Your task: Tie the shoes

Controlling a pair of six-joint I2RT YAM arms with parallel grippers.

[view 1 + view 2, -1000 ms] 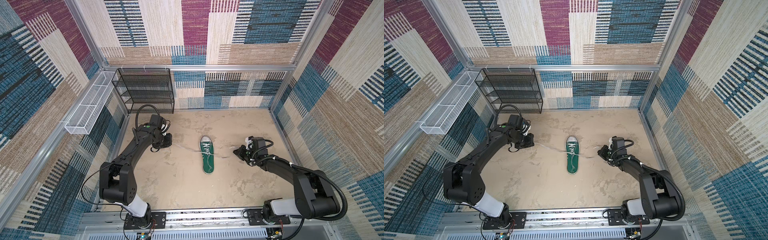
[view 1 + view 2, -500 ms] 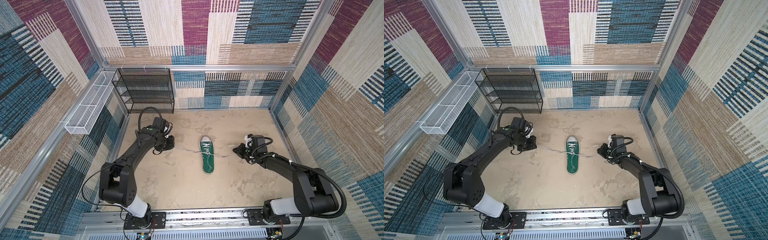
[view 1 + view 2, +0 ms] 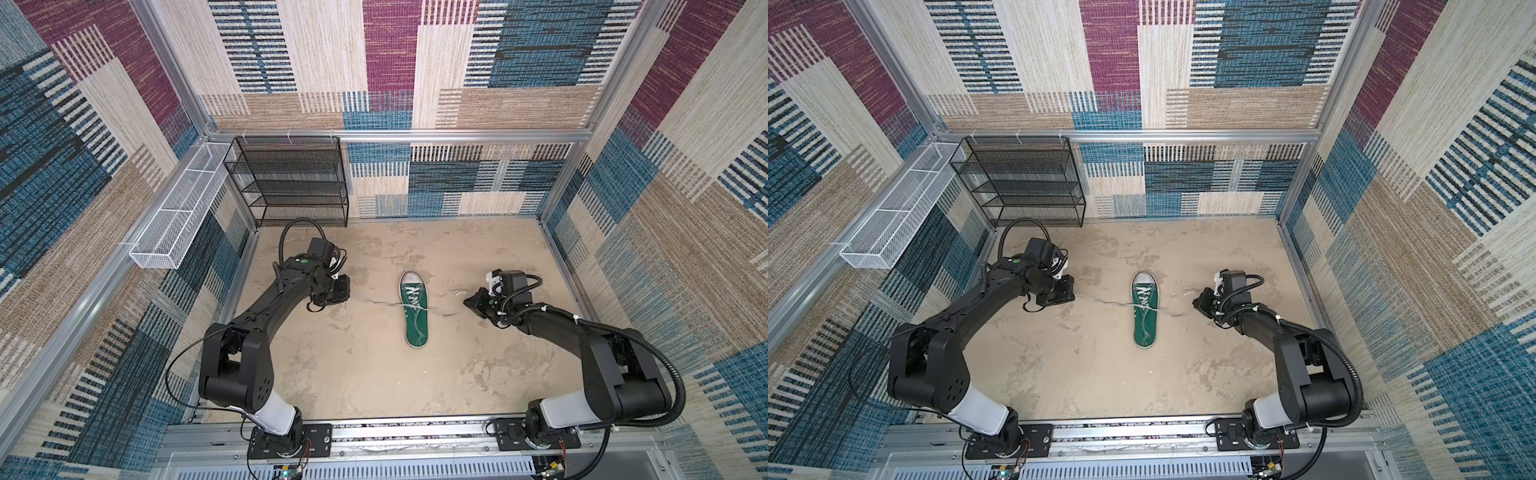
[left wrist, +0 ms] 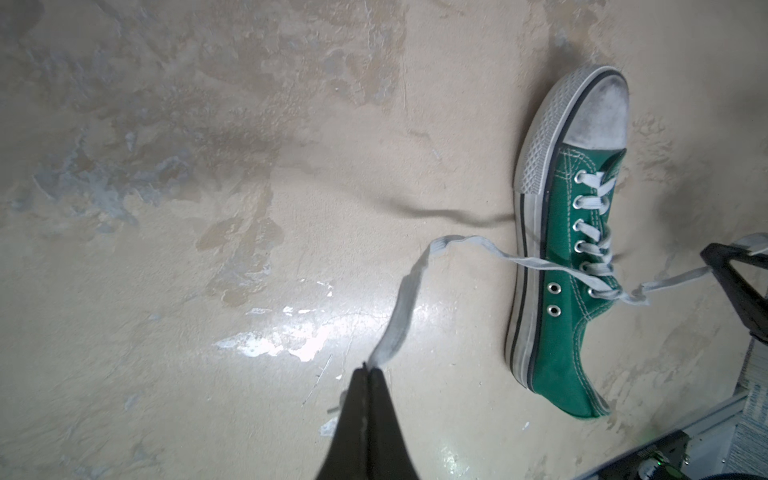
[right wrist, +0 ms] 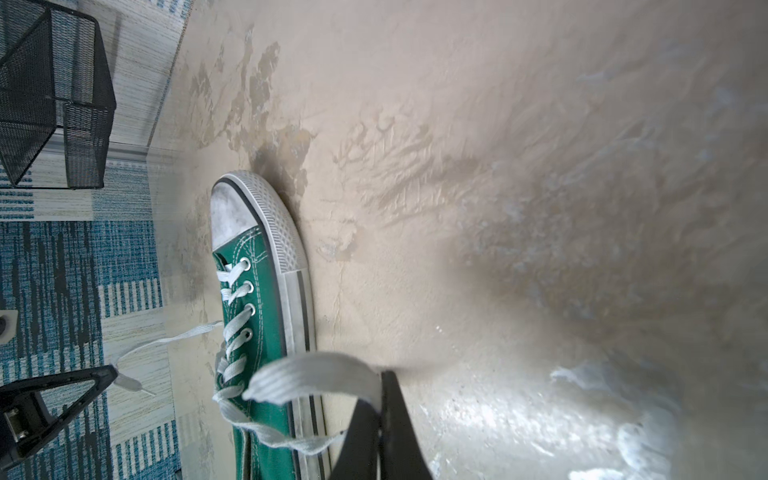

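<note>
The green shoe (image 3: 414, 309) (image 3: 1145, 309) lies mid-floor, white toe cap toward the back wall. Its two whitish laces run out sideways. My left gripper (image 3: 347, 292) (image 3: 1073, 294) sits left of the shoe, shut on the end of the left lace (image 4: 405, 299); the closed tips (image 4: 368, 368) pinch it well above the floor. Right of the shoe, my right gripper (image 3: 465, 301) (image 3: 1195, 302) is shut on the right lace (image 5: 316, 370), which curls in a loop from the tips (image 5: 384, 374) back to the eyelets. The laces cross over the shoe's (image 4: 569, 270) (image 5: 257, 311) tongue.
A black mesh shelf rack (image 3: 291, 183) (image 5: 54, 95) stands at the back left against the wall. A white wire basket (image 3: 178, 216) hangs on the left wall rail. Patterned walls close in the beige floor on three sides.
My left gripper has drifted a little toward the shoe with its lace, which now hangs slightly slack. The right gripper has barely shifted. The shoe has stayed in place.
</note>
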